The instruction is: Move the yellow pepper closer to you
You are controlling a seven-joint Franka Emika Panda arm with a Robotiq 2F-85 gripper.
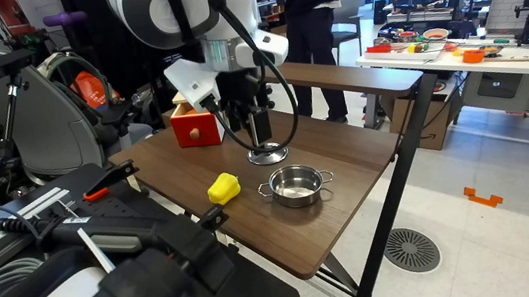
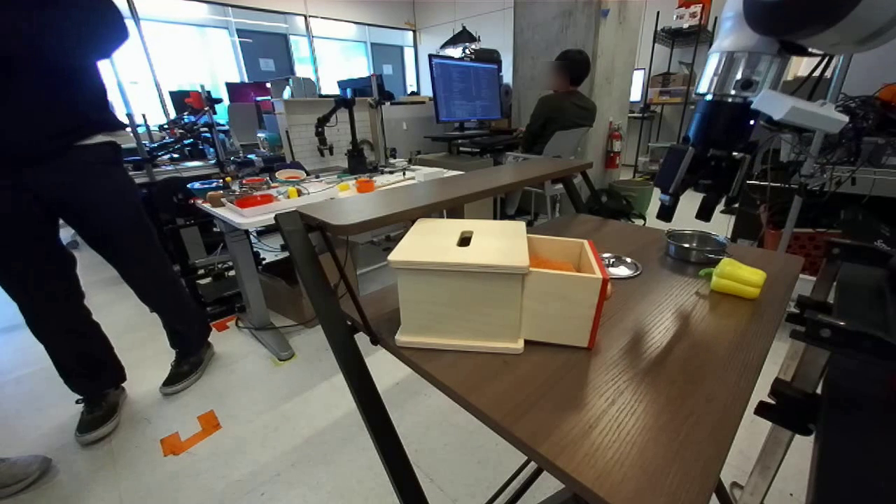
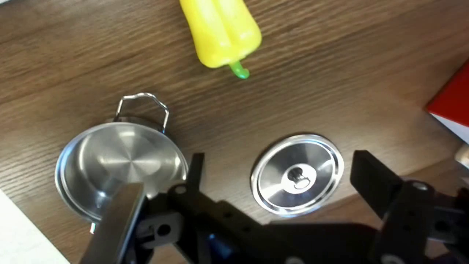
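The yellow pepper lies on its side on the brown table, near the table edge. It also shows in an exterior view, with its green stem towards the lid. In the wrist view the pepper is at the top, partly cut off by the frame edge. My gripper is open and empty, its fingers wide apart, above the metal lid. In both exterior views the gripper hangs above the table, apart from the pepper; it also shows here.
A metal pot with two handles stands beside the pepper. A shiny lid lies on the table under the gripper. A wooden box with an open, red-fronted drawer stands farther along. A raised shelf runs along one table side.
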